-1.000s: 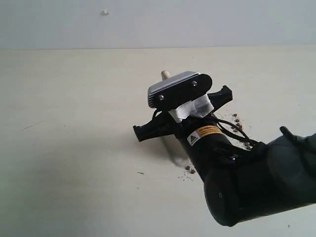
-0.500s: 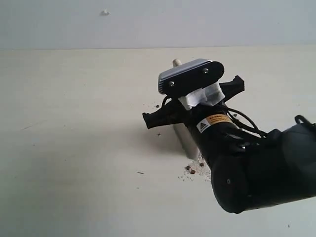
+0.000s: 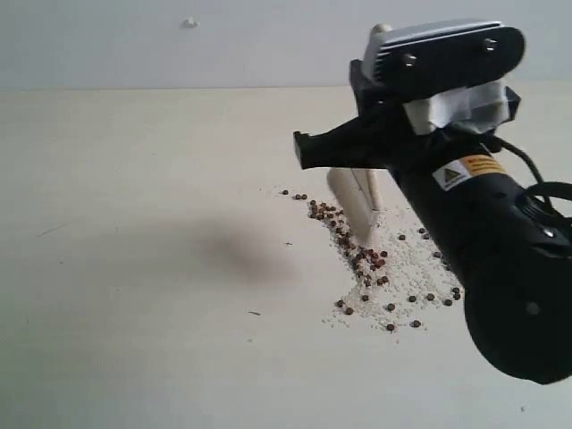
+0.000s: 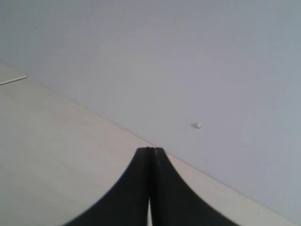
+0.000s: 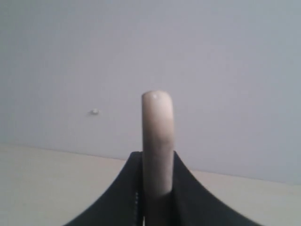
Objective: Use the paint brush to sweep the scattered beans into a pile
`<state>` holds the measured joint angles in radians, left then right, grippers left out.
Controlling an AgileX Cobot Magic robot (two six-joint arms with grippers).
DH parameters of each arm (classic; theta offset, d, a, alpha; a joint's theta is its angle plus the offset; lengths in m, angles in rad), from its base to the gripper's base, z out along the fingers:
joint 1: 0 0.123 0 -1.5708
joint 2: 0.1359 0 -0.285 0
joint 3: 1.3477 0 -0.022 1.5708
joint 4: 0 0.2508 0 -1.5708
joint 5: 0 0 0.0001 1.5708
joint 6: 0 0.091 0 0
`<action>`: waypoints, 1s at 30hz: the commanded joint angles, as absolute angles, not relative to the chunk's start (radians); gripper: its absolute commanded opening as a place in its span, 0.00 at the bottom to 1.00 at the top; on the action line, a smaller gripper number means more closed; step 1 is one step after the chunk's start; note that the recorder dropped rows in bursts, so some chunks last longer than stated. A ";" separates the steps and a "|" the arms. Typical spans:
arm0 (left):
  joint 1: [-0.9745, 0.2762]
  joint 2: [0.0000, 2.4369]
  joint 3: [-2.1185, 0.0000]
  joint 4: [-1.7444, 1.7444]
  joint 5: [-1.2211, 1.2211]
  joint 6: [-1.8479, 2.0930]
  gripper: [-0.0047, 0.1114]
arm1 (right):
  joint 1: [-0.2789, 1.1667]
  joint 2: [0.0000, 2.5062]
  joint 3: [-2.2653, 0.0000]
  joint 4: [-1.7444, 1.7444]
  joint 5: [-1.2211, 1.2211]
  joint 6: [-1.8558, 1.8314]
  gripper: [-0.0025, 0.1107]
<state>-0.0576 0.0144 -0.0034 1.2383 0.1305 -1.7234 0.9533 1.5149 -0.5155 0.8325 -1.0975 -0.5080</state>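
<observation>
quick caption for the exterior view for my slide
The right gripper holds the paint brush bristles-down above the beans scattered on the pale table.

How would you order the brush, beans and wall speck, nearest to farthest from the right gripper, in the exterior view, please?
1. Brush: held in the right gripper.
2. Beans: on the table below.
3. Speck: on the wall, far left.

The beans (image 3: 366, 264) lie on the bench (image 3: 134, 268), right of centre. The brush (image 3: 356, 204) is held tilted above them, tip clear of the bench, handle up in the right claw (image 5: 157, 157).
</observation>
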 commanded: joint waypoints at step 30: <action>-0.056 0.007 0.000 1.246 0.134 -1.723 0.04 | 0.870 1.487 -0.325 1.172 -1.221 -0.690 0.02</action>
